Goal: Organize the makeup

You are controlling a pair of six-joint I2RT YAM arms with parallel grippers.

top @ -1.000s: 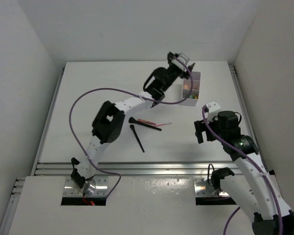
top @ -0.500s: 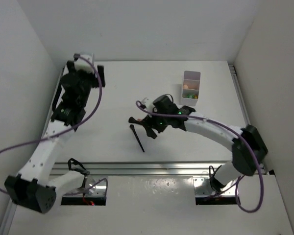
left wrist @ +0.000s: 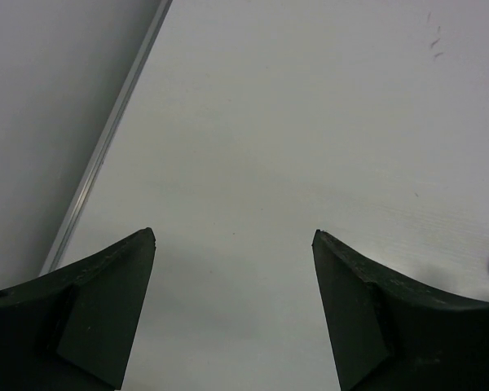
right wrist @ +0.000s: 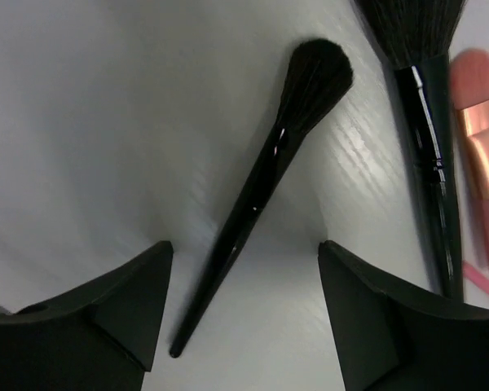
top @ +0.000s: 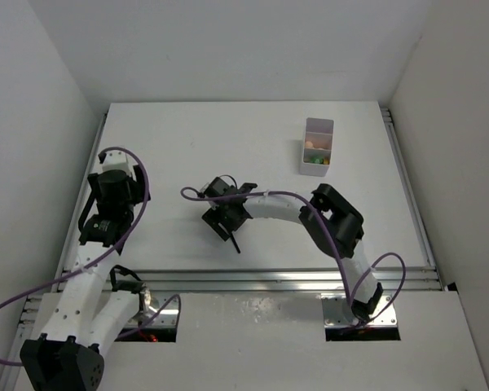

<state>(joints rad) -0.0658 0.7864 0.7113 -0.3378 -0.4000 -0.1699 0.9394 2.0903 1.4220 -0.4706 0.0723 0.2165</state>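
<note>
A slim black-handled brush (right wrist: 261,191) lies flat on the table, bristles pointing away, its handle (top: 234,240) sticking out from under my right gripper (top: 220,216). The right gripper (right wrist: 244,244) is open just above it, one finger on each side of the handle, not touching. A bigger black brush (right wrist: 428,155), a pink brush with a rose-gold collar (right wrist: 477,122) and a thin pink pencil (right wrist: 482,283) lie to its right. My left gripper (top: 114,191) is open and empty over bare table (left wrist: 234,232) near the left edge.
The translucent white two-compartment box (top: 318,147) stands at the back right with small peach and green items inside. A metal rail (left wrist: 106,142) runs along the table's left edge. The right arm's forearm (top: 285,208) stretches across the middle.
My right gripper has moved left and nearer, onto the slim black brush. My left arm has pulled back from the far left corner toward the near left.
</note>
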